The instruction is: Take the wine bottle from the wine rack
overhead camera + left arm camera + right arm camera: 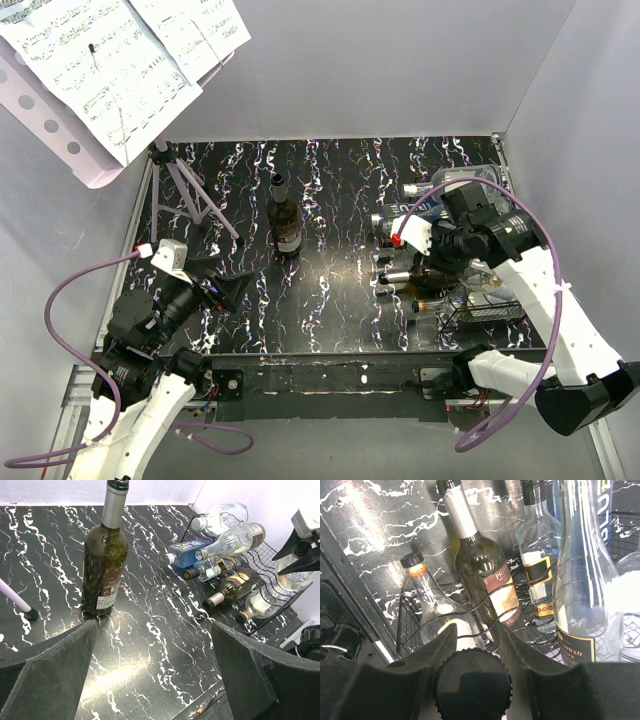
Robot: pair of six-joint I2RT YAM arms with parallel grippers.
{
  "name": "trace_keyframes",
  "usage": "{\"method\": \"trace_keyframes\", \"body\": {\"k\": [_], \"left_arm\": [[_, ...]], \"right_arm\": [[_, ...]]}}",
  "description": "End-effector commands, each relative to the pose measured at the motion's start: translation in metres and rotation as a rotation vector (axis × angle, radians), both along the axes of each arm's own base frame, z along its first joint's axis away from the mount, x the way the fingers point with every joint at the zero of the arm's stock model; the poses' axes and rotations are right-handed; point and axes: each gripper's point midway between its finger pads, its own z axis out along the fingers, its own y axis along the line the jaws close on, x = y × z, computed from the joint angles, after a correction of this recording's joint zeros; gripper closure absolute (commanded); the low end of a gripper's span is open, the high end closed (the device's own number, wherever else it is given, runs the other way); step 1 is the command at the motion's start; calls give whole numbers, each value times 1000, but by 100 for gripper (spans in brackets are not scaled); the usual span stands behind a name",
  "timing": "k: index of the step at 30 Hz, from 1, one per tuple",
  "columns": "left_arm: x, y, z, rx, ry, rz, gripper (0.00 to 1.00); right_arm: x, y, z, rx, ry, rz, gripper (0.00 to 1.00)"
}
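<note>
R gripper [475,632] is hovering over the box-shaped black wire wine rack [490,312], which is sitting at approx 4 o'clock on the black white-veined table [340,300]. Its jaws are standing fairly narrow. A round black ribbed disc [472,685] is showing between them, and I can't tell whether it's being clamped or just lying in the gap.

The dark olive glass wine bottle w/ silver foil neck & cream label [482,575] is lying in the rack, neck pointing toward 9 o'clock in top view, w/ rack wire crossing its shoulder. A clear glass bottle w/ amber collar & black cap [427,595] is lying just beside it on one side. More clear bottles are crowding the other side, incl. a tall clear bottle w/ black-gold label [585,590].

L gripper [154,630] is waiting wide open & empty at approx 8 o'clock. It's facing a dark green upright bottle [104,565] standing just off table centre toward 10 o'clock. A purple folding music stand [40,110] is sitting in the far 10 o'clock corner.

Risks, as I judge them:
- Jaws this narrow prob. aren't fitting round the body, so they may close on a clear neighbour instead.
- Pulling straight up risks snagging the wire & dragging the light rack along, w/ nothing bracing it.
- Smooth glass may slip, and neighbours may roll or knock together.
</note>
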Motion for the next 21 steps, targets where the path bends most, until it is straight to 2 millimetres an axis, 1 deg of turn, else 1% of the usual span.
{"method": "trace_keyframes", "body": {"k": [1,4,7,9,15,21], "left_arm": [[2,-3,-3,10,4,-15,2],[2,-3,-2,10,3,-15,2],[2,-3,-2,11,2,-15,2],[2,-3,-2,9,1,-14,2],[2,-3,-3,9,3,-12,2],[2,-3,-3,11,7,-15,2]], "right_arm": [[11,19,46,134,-141,10,99],[8,25,61,181,-148,3,99],[3,30,71,210,-143,11,99],[0,32,74,225,-140,16,99],[2,30,76,218,-162,7,99],[4,32,91,253,-205,-9,99]]}}
